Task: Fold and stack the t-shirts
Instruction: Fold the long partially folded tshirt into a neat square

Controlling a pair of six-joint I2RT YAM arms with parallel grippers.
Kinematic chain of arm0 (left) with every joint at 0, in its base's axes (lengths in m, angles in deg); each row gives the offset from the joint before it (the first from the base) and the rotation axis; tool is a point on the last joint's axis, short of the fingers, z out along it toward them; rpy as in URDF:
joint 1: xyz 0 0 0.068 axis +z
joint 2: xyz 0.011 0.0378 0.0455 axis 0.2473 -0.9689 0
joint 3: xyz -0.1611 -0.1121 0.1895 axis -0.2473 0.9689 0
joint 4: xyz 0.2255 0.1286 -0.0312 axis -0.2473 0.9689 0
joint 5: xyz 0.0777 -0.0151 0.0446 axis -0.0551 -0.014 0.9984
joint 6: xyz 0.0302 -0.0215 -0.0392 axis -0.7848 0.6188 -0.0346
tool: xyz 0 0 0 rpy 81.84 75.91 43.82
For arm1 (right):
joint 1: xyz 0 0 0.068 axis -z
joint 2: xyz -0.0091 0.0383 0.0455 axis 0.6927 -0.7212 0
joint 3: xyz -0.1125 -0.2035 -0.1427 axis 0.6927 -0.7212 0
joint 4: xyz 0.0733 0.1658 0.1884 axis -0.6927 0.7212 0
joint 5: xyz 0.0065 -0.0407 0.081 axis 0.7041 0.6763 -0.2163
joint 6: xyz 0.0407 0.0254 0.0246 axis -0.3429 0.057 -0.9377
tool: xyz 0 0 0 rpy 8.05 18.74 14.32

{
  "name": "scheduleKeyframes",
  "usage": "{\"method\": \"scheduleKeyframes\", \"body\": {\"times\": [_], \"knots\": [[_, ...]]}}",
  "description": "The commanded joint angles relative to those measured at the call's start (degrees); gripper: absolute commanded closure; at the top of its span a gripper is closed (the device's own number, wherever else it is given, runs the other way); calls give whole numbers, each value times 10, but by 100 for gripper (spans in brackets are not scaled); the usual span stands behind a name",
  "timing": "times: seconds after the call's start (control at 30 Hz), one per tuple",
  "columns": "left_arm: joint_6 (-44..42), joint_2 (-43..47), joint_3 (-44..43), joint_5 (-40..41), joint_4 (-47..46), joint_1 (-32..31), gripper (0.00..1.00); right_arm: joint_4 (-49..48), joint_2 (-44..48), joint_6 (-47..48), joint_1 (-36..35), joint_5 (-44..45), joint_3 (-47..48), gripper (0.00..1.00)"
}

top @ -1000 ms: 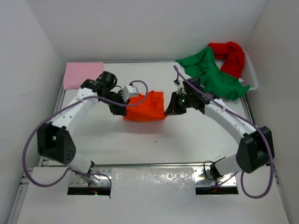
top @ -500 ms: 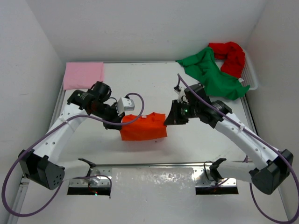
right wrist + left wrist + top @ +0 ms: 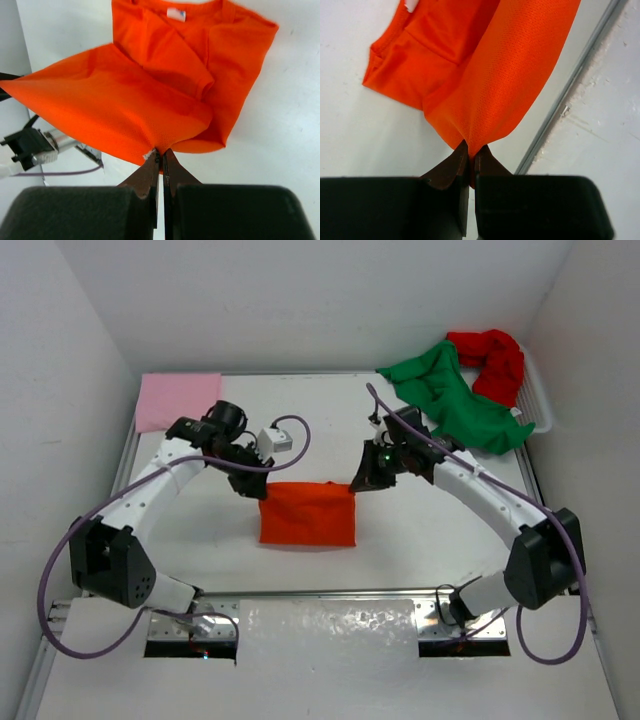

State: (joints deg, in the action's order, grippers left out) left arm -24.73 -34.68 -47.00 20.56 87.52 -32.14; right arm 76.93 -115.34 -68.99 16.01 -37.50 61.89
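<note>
1. Top external view: the orange t-shirt (image 3: 307, 513) shows as a flat rectangle between the 2 arms, over the middle of the table (image 3: 420, 540). Its far edge is stretched from left to right.
2. The left gripper (image 3: 258, 490) has the shirt's far left corner. In the left wrist view its 2 fingers are pressed together on a pinch of orange cloth.
3. The right gripper (image 3: 358, 483) has the far right corner. In the right wrist view its fingers pinch a fold of the fabric. Beyond them the collar part, with a white label (image 3: 176, 14), lies on the table.
4. The pink t-shirt (image 3: 178, 400) lies folded flat at the far left corner.
5. The green t-shirt (image 3: 450, 395) and the red t-shirt (image 3: 492, 360) lie crumpled at the far right. Both are draped over the white basket (image 3: 541, 400).
</note>
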Motion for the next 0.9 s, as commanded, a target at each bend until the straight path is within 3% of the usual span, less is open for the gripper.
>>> {"method": "scheduleKeyframes", "body": {"times": [0.0, 0.47, 0.7, 0.87], "knots": [[5, -19, -30, 8, -36, 15, 100, -50, -16, 6, 24, -7, 23, 100], [24, -156, -108, -18, -60, 58, 100, -105, -109, -9, 55, 8, 49, 100], [58, -250, -135, -15, -105, 78, 81, -118, -208, -11, 70, 15, 123, 100], [102, -311, -190, 23, -170, 89, 79, -151, -267, -20, 87, 35, 133, 100]]}}
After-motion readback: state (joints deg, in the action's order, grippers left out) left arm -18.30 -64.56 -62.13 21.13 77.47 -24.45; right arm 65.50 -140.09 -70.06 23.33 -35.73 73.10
